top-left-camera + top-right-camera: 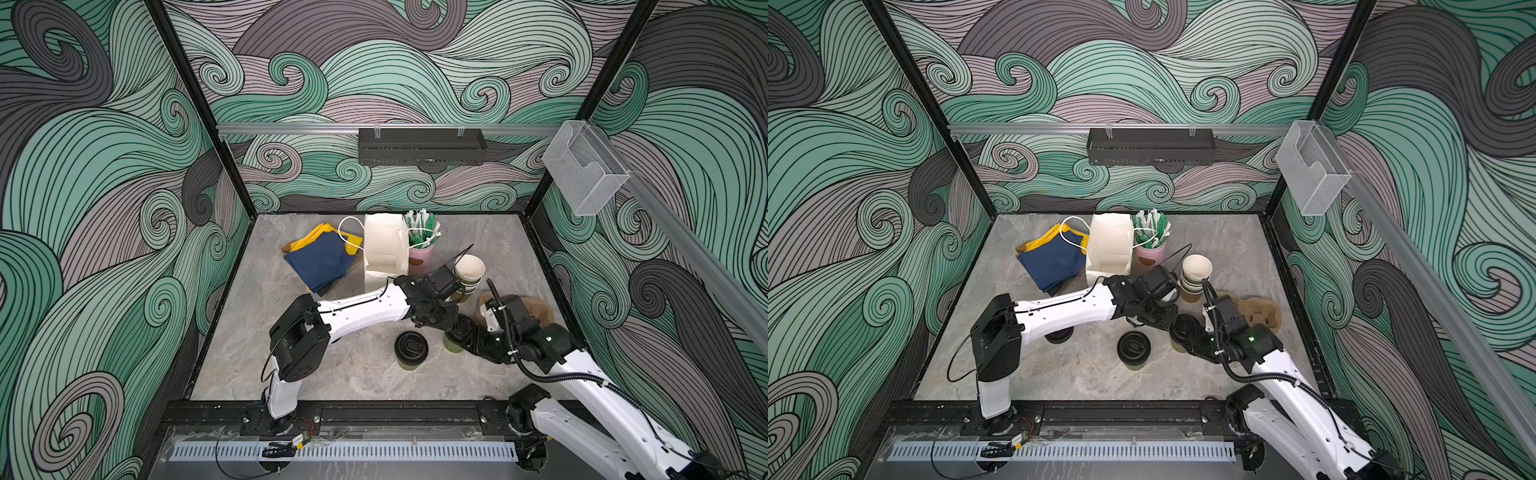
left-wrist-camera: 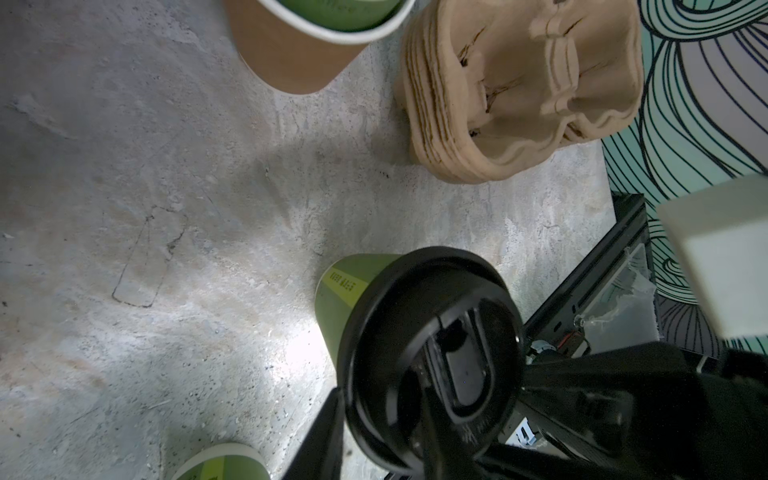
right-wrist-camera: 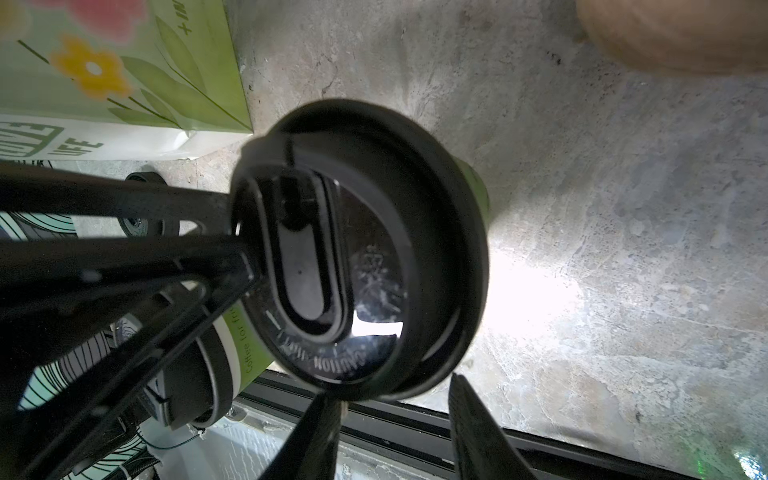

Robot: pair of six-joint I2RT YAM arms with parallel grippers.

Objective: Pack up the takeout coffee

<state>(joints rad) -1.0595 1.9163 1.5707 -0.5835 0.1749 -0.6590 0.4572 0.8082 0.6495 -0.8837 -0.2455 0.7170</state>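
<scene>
An olive-green paper cup (image 2: 337,307), capped, stood between left tool (image 2: 380,399), straddling its round black plastic lid (image 2: 436,274), grip unclear, and right tool (image 3: 392,386), jaws apart

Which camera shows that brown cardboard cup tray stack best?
The left wrist view: the cup tray stack shows nearly whole, layers clear. In both top views the right arm hides part of the stack. The right wrist view catches only a blurred edge.

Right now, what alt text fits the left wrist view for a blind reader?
An olive-green paper cup with a black sip lid stands on a grey stone table, fingers of the left pincer at the lid. Beyond it sit stacked pulp cup carriers and nested lidless cups.
</scene>
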